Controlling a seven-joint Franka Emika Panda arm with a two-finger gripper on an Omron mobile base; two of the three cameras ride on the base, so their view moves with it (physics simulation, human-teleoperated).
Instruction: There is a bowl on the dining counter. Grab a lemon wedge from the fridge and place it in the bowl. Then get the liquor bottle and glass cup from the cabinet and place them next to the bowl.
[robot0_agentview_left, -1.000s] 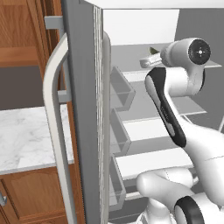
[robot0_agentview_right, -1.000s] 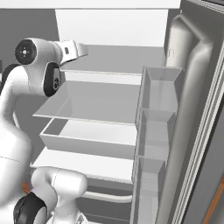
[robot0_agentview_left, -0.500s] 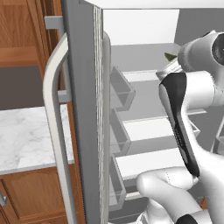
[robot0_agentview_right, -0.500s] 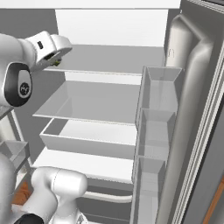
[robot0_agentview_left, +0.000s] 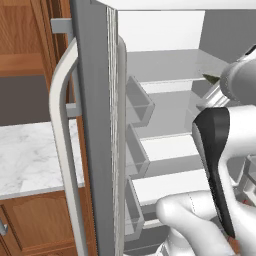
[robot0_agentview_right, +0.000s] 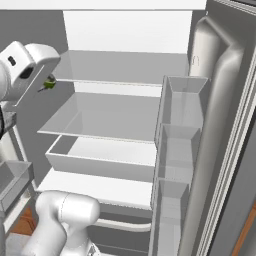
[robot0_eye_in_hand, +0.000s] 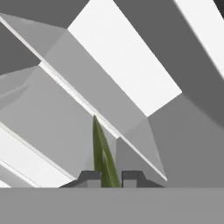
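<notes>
I see gripper (robot0_eye_in_hand: 107, 178) jaws nearly closed, pinching the wedge (robot0_eye_in_hand: 102, 153) | held over fridge (robot0_agentview_right: 125, 105) shelf edge | open space ahead

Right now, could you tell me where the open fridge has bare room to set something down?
The fridge's glass shelves look bare between the back wall and the door bins, as does the lower drawer. It is crowded at the left, where the tool, shut on the lemon wedge, and the arm stand.

Fridge (robot0_agentview_right: 120, 120) shelves bare, open ahead; door bins (robot0_agentview_right: 181, 150) crowd right side.
</notes>
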